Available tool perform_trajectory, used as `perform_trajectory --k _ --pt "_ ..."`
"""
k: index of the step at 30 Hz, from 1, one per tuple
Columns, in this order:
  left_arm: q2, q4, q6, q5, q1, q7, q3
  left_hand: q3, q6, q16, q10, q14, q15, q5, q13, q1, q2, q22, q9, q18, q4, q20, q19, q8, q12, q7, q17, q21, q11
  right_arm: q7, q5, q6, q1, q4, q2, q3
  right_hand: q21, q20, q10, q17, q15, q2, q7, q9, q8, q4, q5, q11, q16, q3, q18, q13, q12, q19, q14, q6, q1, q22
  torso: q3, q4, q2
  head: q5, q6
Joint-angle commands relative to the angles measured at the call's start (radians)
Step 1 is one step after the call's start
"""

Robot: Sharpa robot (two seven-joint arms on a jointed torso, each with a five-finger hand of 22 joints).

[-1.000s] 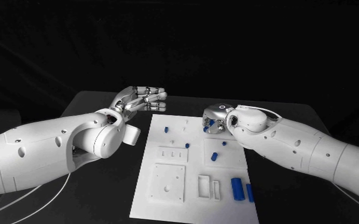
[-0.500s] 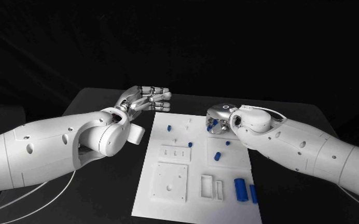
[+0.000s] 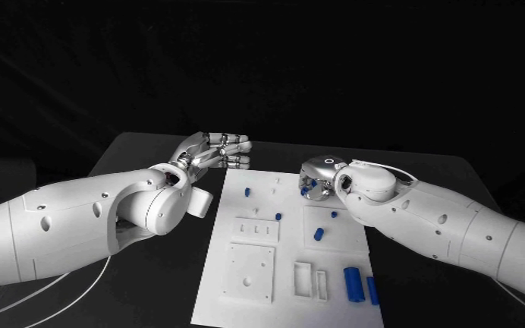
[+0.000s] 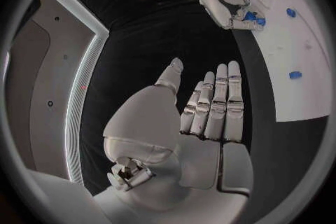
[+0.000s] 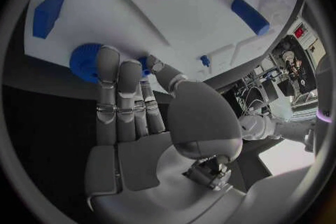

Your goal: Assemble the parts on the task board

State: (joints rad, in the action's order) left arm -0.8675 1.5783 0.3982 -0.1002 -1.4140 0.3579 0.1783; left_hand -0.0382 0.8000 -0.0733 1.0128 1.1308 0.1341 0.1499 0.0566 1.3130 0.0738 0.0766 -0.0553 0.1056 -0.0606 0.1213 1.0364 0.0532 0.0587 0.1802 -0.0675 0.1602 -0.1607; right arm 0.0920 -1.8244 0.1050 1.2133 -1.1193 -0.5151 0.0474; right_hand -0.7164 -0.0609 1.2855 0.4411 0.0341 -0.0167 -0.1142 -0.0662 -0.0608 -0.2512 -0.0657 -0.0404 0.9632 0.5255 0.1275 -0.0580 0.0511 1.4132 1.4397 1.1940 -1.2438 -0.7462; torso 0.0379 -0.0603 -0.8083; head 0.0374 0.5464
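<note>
The right hand (image 3: 319, 178) sits at the far right corner of the white rectangular task board (image 3: 287, 298). In the right wrist view its silver fingers (image 5: 117, 95) are curled and close together, with their tips against a round blue toothed part (image 5: 85, 62) on the board; whether that part is actually gripped cannot be told. A smaller blue piece (image 5: 144, 65) shows just beside the thumb (image 5: 162, 74). From the left wrist view the same hand (image 4: 234, 11) appears curled around blue parts at the board's corner.

The left hand (image 3: 215, 150) hovers off the board's far left corner, above the black surface (image 3: 143, 153). Its fingers (image 4: 218, 101) are extended side by side and the thumb (image 4: 170, 73) stands apart; it holds nothing.

Outward on the board, a small blue peg (image 3: 248, 190) stands near the far left edge, another small blue peg (image 3: 278, 216) nearer the middle, and a blue oblong part (image 3: 319, 233) lies on a raised white square on the right side. Toward the near right corner lie two blue cylinders: a thicker one (image 3: 352, 282) and, just beside it at the board's edge, a thinner one (image 3: 372, 290). A white square plate with a centre hole (image 3: 250, 272) sits on the near left part.
</note>
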Motion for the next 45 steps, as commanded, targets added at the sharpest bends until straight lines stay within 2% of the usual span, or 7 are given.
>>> perform_trajectory --k 1,12,17,23,30,37,45 --pt "0.002 0.000 -0.007 -0.004 -0.002 0.008 -0.001 -0.001 -0.006 -0.004 -0.007 0.001 0.000 -0.002 0.002 0.007 -0.006 0.000 0.000 -0.015 0.006 0.001 0.000 0.002 0.003 -0.001 -0.001 -0.003 -0.002 0.028 -0.003 0.038 -0.002 -0.010 0.001 -0.002 -0.010 -0.004 0.009 0.002 0.008 0.011 0.022 -0.012 -0.003 0.004 0.001 0.000 -0.004 0.013 -0.006 -0.002 0.006 -0.013 -0.001 0.028 -0.007 -0.029 0.0003 0.0009 -0.002 0.002 -0.006" --pt "0.004 -0.005 0.005 -0.004 -0.002 0.014 -0.001 0.001 -0.003 -0.004 -0.007 0.004 -0.001 0.000 0.002 0.011 -0.006 0.000 0.000 -0.015 0.003 0.000 0.001 0.002 0.003 -0.002 -0.001 -0.002 -0.001 0.067 -0.018 0.084 0.019 -0.035 0.017 0.001 -0.009 -0.006 0.015 0.006 0.010 0.002 0.024 -0.012 -0.003 0.013 0.002 0.002 -0.004 0.025 -0.009 -0.002 0.007 -0.008 0.000 0.034 -0.008 -0.104 0.0002 0.0012 -0.007 0.006 -0.018" --pt "0.005 -0.006 0.007 -0.003 -0.002 0.015 -0.001 0.001 -0.003 -0.004 -0.007 0.004 -0.001 0.000 0.002 0.011 -0.006 0.000 0.000 -0.015 0.003 0.000 0.001 0.002 0.003 -0.002 -0.001 -0.002 -0.001 0.087 -0.030 0.112 0.023 -0.034 0.034 0.001 0.004 -0.006 0.015 0.007 0.011 -0.002 0.025 -0.012 -0.003 0.015 0.002 0.003 -0.004 0.031 -0.012 -0.002 0.007 -0.001 -0.001 0.035 -0.008 -0.145 -0.0028 0.0027 -0.010 0.010 -0.024" --pt "0.007 -0.007 0.008 -0.003 -0.002 0.015 -0.001 0.001 -0.003 -0.004 -0.007 0.004 -0.001 0.000 0.002 0.011 -0.006 0.000 0.000 -0.015 0.003 0.000 0.001 0.002 0.003 -0.002 -0.001 -0.002 -0.001 0.108 -0.043 0.154 0.026 -0.025 0.056 0.001 0.020 -0.007 0.016 0.008 0.011 -0.004 0.025 -0.012 -0.004 0.016 0.004 0.002 -0.003 0.035 -0.014 -0.002 0.007 0.007 0.000 0.037 -0.010 -0.176 -0.0017 0.0030 -0.012 0.009 -0.026" --pt "0.015 -0.010 0.006 -0.002 -0.002 0.015 -0.001 0.001 -0.003 -0.004 -0.007 0.005 -0.001 0.000 0.002 0.011 -0.006 0.000 0.000 -0.015 0.002 0.000 0.002 0.002 0.003 -0.002 -0.001 -0.001 -0.001 0.116 -0.048 0.177 0.028 0.003 0.090 0.001 0.033 -0.007 0.015 0.008 0.011 -0.007 0.025 -0.011 -0.003 0.018 0.004 0.002 -0.004 0.038 -0.014 -0.002 0.007 0.011 0.000 0.036 -0.010 -0.193 -0.0024 0.0005 -0.013 0.012 -0.021" --pt "0.021 -0.013 0.004 -0.002 -0.002 0.014 -0.001 0.001 -0.003 -0.004 -0.007 0.005 -0.001 0.000 0.002 0.011 -0.006 0.000 0.000 -0.015 0.002 0.000 0.002 0.002 0.003 -0.002 -0.001 -0.001 -0.001 0.117 -0.053 0.180 0.028 0.018 0.108 0.001 0.063 -0.007 0.015 0.007 0.011 -0.010 0.025 -0.011 -0.003 0.020 0.004 0.002 -0.005 0.041 -0.015 -0.002 0.007 0.019 0.000 0.036 -0.011 -0.224 0.0021 -0.0048 -0.015 0.018 -0.023" --pt "0.025 -0.016 0.002 -0.002 -0.002 0.013 -0.001 0.001 -0.003 -0.004 -0.007 0.005 -0.001 0.000 0.002 0.011 -0.006 0.000 0.000 -0.015 0.002 0.000 0.002 0.002 0.003 -0.002 -0.001 -0.001 -0.001 0.115 -0.055 0.174 0.028 0.031 0.123 0.001 0.087 -0.008 0.015 0.007 0.012 -0.010 0.024 -0.011 -0.004 0.020 0.004 0.002 -0.006 0.045 -0.015 -0.002 0.006 0.029 -0.001 0.036 -0.010 -0.255 0.0004 -0.0021 -0.017 0.021 -0.018"
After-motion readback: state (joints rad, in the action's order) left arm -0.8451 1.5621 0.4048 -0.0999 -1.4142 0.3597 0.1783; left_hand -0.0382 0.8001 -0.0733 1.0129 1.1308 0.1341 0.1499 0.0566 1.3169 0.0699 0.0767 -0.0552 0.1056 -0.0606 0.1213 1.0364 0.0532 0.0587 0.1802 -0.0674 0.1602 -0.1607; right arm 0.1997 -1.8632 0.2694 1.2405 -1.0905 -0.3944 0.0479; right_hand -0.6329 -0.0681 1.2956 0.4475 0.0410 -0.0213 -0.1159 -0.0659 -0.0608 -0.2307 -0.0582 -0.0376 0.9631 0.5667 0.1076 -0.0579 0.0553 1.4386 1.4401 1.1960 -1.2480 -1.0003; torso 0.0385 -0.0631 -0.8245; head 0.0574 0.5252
